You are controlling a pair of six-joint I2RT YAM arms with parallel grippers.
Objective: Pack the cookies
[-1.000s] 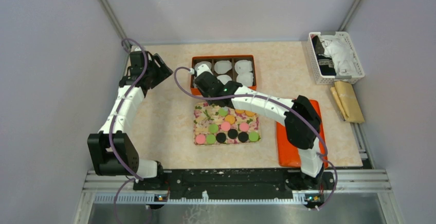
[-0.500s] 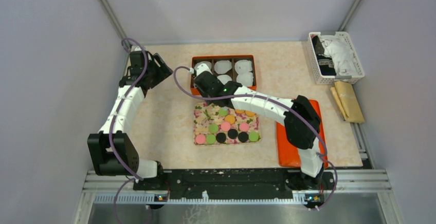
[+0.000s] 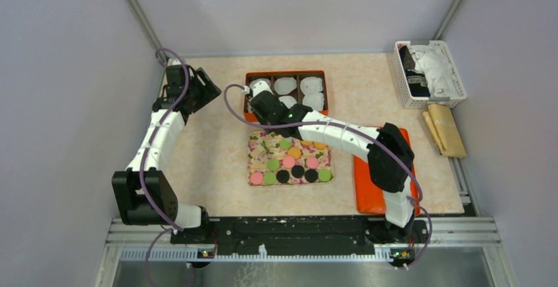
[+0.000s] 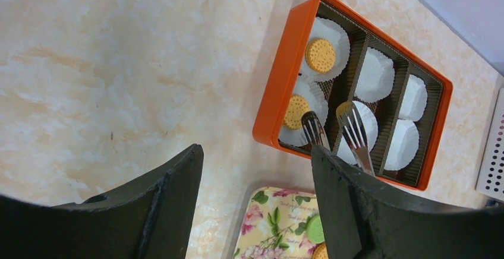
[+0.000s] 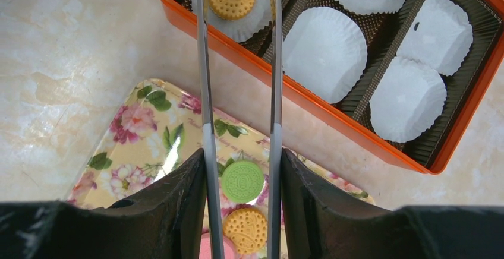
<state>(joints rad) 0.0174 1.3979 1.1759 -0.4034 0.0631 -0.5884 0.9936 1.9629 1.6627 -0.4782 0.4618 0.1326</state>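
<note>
Right jaws still over box (image 4: 278, 87) rim.

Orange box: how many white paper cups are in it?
6: two cups in the left compartment, each holding a cookie; two in the middle compartment; two in the right one. None seems hidden.
</note>
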